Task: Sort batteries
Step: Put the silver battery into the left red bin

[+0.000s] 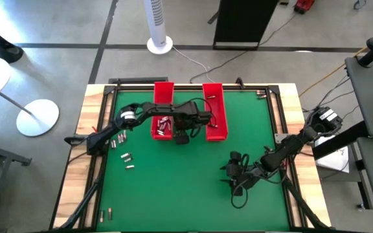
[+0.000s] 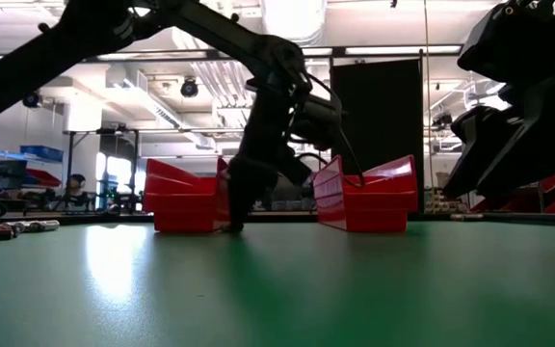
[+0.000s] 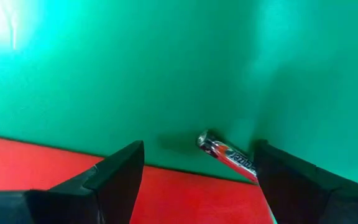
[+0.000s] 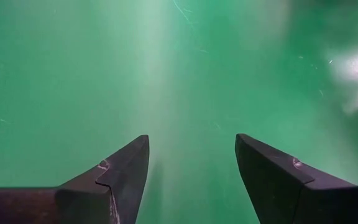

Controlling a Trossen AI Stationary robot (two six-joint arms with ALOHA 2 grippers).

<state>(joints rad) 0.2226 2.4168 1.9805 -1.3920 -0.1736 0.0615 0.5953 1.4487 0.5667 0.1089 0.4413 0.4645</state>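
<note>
We see left tool [image 3: 197,180] spread wide, battery [image 3: 226,155] against one finger, hovering at red tray [image 1: 162,111] edge for pickup; right tool [image 4: 191,171] open, empty, parked over counter [image 1: 173,188].

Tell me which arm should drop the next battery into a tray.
Left, probably. The left gripper hangs open beside the left red tray, a battery against one finger. The right gripper sits open over bare green mat, far from both trays.

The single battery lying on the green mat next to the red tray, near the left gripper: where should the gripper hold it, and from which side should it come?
Probably at mid-body. The battery lies flat on the green mat beside the red tray, so the open left gripper should come from above, with one finger on each long side. One end already lies against a finger, so it may need re-centring first.
</note>
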